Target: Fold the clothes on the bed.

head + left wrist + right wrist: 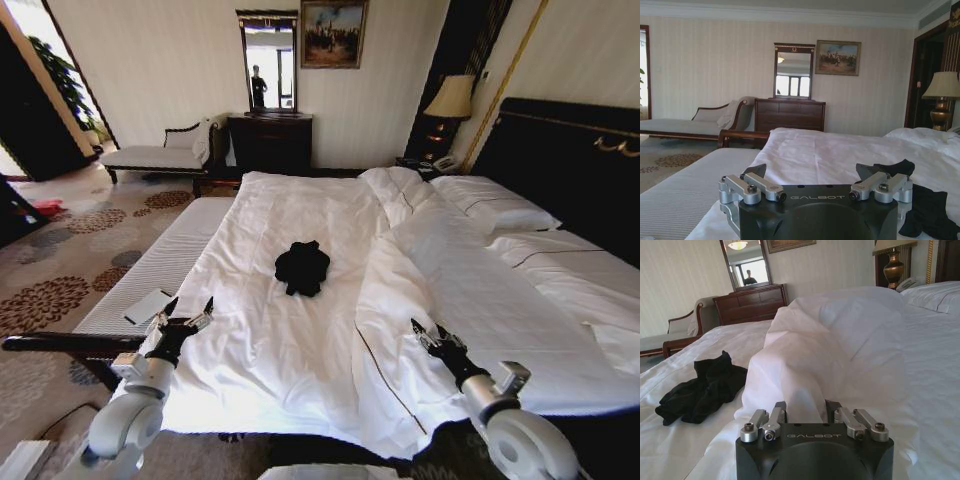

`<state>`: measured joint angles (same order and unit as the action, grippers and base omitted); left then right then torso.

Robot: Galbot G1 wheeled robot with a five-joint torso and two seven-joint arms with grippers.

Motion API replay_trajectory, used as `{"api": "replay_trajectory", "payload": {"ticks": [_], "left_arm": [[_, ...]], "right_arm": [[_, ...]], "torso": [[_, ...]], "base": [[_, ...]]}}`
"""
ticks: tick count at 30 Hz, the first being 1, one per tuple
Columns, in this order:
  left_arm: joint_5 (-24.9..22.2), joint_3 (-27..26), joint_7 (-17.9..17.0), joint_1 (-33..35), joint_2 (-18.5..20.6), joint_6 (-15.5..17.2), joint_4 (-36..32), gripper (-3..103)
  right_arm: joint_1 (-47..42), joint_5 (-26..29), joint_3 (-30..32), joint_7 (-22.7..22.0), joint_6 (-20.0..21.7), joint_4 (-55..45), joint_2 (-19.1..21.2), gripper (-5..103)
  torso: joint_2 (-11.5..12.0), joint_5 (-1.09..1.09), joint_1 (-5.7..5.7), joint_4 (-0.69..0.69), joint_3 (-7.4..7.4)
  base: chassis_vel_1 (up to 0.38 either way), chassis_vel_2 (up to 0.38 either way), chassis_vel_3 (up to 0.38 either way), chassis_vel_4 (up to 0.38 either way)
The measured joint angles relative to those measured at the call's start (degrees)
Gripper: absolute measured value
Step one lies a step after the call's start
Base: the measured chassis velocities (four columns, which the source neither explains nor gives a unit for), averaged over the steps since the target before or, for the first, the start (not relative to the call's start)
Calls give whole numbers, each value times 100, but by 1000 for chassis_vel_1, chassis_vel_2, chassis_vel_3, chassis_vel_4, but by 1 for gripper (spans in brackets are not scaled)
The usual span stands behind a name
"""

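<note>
The clothes (302, 267) lie as one crumpled black heap in the middle of the bed's white duvet (280, 345). My left gripper (188, 310) hovers open over the near left edge of the bed, short of the heap. In the left wrist view the left gripper (812, 172) stands wide open, with the clothes (926, 210) ahead and to one side. My right gripper (428, 332) is about half open above a raised fold of duvet (400, 290) at the near right. The right wrist view shows the right gripper (806, 409) facing that fold (820, 350), with the clothes (702, 387) to the left of it.
A pale striped bench (160, 265) runs along the bed's left side with a flat pad (148, 305) on it. Pillows (495, 205) and a dark headboard (570, 160) lie at the right. A chaise (160, 155), dresser (270, 140) and lamp (450, 98) stand by the far wall.
</note>
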<state>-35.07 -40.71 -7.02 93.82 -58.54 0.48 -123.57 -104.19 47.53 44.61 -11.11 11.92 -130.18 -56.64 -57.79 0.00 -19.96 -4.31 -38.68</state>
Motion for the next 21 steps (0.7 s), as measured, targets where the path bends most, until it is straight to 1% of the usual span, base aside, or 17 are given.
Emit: {"api": "replay_trajectory", "payload": {"ticks": [2,3,4,5,8,9,10,11,16,21], "left_arm": [[3,0,0,3,3,-2,0,100],[3,0,0,3,3,-2,0,100],[7,1,0,5,3,-2,0,100],[15,3,0,6,3,-2,-1,100],[27,11,-1,6,-1,-4,-5,100],[27,11,-1,6,-1,-4,-5,100],[34,15,-1,8,-6,-4,-8,100],[41,16,-1,12,-10,-5,-8,100],[49,13,-1,29,-21,-8,-14,100],[51,0,-2,59,-21,-12,-49,100]], "right_arm": [[-12,-47,0,0,-25,1,-16,31],[-12,-47,0,0,-25,1,-16,31],[-18,-61,0,0,-37,0,-23,25],[-24,-70,0,0,-44,-5,-28,25],[-33,-86,2,-4,-51,-37,-41,9],[-33,-86,2,-4,-51,-37,-41,9],[-30,-94,2,-16,-51,-39,-49,4],[-26,-104,2,-27,-51,-39,-59,2],[-65,-94,68,-72,-63,-63,-62,1],[-47,94,403,-226,-69,-122,82,1]], "torso": [[0,0,0,0,0],[0,0,0,0,0],[0,0,0,0,0],[0,0,0,0,0],[0,0,0,0,0],[0,0,0,0,0],[0,0,0,0,0],[0,0,0,0,0],[0,0,0,0,0],[0,0,0,0,0]], "base": [[0,0,0,0],[0,0,0,0],[0,0,0,0],[0,0,0,0],[0,0,0,0],[0,0,0,0],[0,0,0,0],[0,0,0,0],[0,0,0,0],[0,0,0,0]]}}
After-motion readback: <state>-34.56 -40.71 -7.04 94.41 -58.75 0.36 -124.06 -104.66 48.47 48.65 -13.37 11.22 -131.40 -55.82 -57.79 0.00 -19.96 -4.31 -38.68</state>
